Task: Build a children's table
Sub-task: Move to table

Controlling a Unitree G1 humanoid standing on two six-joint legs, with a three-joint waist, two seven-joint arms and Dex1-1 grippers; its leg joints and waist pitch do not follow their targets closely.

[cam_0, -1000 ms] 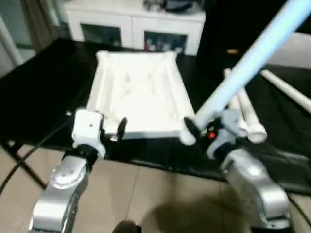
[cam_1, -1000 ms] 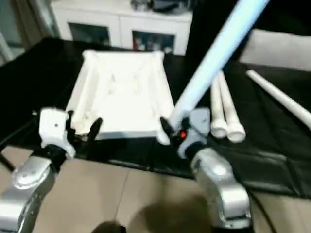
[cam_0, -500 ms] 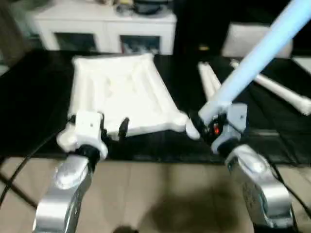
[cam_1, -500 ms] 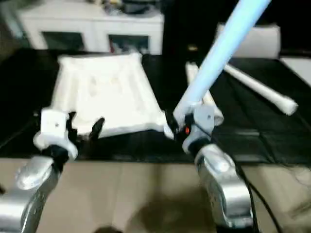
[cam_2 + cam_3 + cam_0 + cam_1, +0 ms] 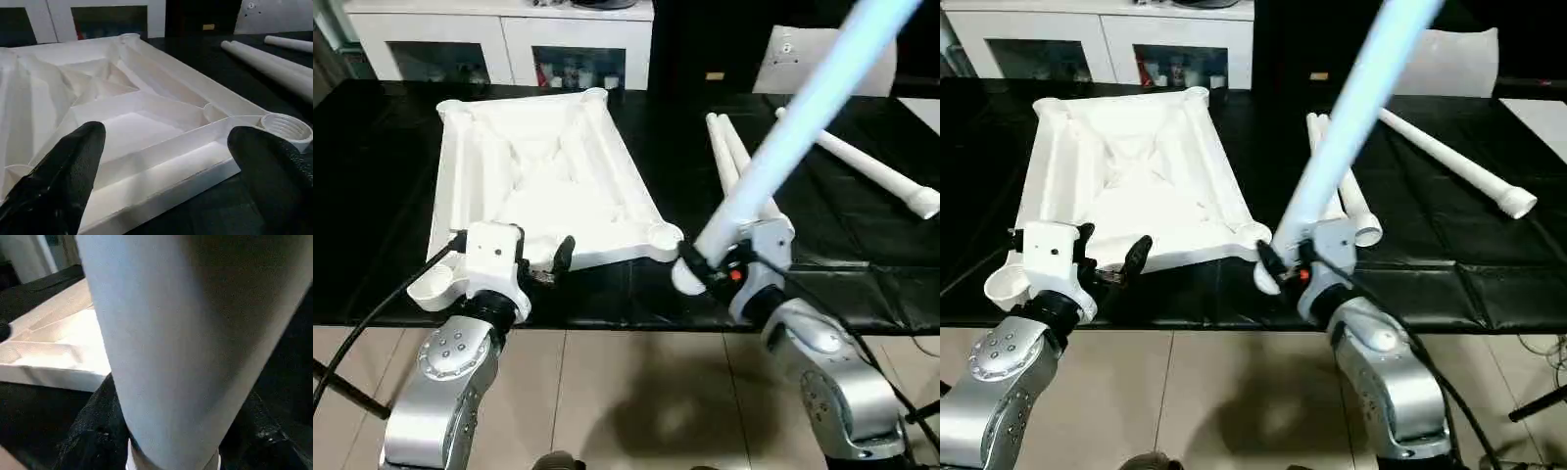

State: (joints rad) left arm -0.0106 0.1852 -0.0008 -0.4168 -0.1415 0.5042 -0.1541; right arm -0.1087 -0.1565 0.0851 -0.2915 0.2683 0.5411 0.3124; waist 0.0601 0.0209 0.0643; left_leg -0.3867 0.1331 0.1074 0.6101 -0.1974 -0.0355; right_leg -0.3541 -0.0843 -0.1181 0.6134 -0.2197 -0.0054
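Leg-fitting looks to be the step in hand: the right gripper (image 5: 690,262) is pinching a long white leg (image 5: 803,113) near its lower end, so the rest of it slants up and back toward the robot. The leg's butt end (image 5: 685,279) hangs just beside the gripper and just short of the nearest round corner socket (image 5: 663,235) of the tabletop (image 5: 543,181), which lies ribbed side up on the black work table (image 5: 372,186). None of the sockets in view carries a leg yet, so by my reading the build is at its beginning.

The next move probably calls for standing the leg more upright, lining its end over that socket and pressing or twisting it home; in the left wrist view the socket (image 5: 286,128) shows ridges inside that may be a thread.

The left gripper (image 5: 530,266) stands wide apart with nothing between its fingers (image 5: 58,171), poised at the near edge of the tabletop, whose rim runs just ahead of them. I cannot tell whether a finger touches it. From there it could steady the top.

Three more legs (image 5: 734,157) lie on the black cover beyond the right gripper.
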